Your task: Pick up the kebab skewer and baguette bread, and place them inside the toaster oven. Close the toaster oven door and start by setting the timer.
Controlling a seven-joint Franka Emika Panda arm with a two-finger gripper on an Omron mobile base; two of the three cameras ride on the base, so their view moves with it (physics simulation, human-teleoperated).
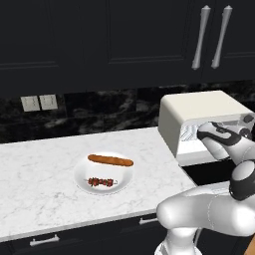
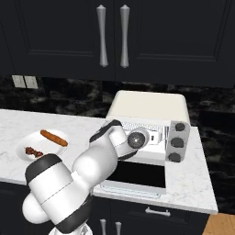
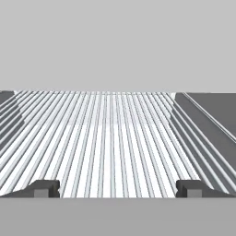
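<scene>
Baguette bread (image 1: 110,160) orange-brown, tapered

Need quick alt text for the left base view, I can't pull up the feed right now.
A white plate on the marble counter holds the baguette bread with the kebab skewer in front of it, untouched. To the right, the arm reaches into the open toaster oven.

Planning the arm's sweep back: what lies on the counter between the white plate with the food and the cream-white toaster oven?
Nothing: in the left base view, bare marble counter separates the white plate from the cream-white toaster oven. The open gripper faces the oven's wire rack.
</scene>
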